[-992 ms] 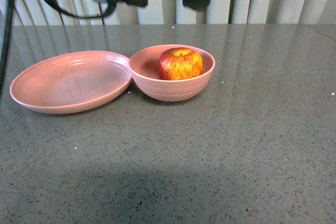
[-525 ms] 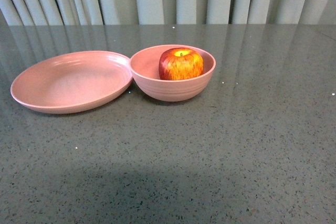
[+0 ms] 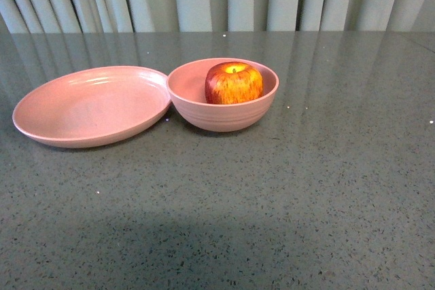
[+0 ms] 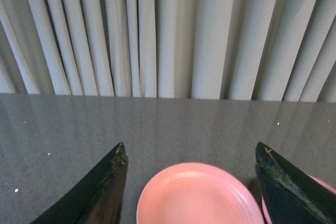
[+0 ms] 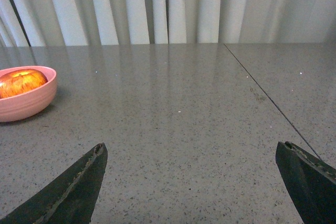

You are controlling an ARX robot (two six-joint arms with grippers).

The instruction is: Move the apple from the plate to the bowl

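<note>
Your arm has left the front view, both jaws spread empty, apple [image 3: 234, 83] resting in the bowl [image 3: 224, 115]: task looks done.

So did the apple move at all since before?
No. The apple sits in the same spot inside the bowl, beside the plate.

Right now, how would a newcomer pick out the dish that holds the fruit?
On the grey speckled stone table before the pale curtains, two matte pink dishes touch. Choose the deep round pink bowl to the right of the wide shallow pink plate. Only it has a ringed wall and holds the red-yellow apple.
</note>
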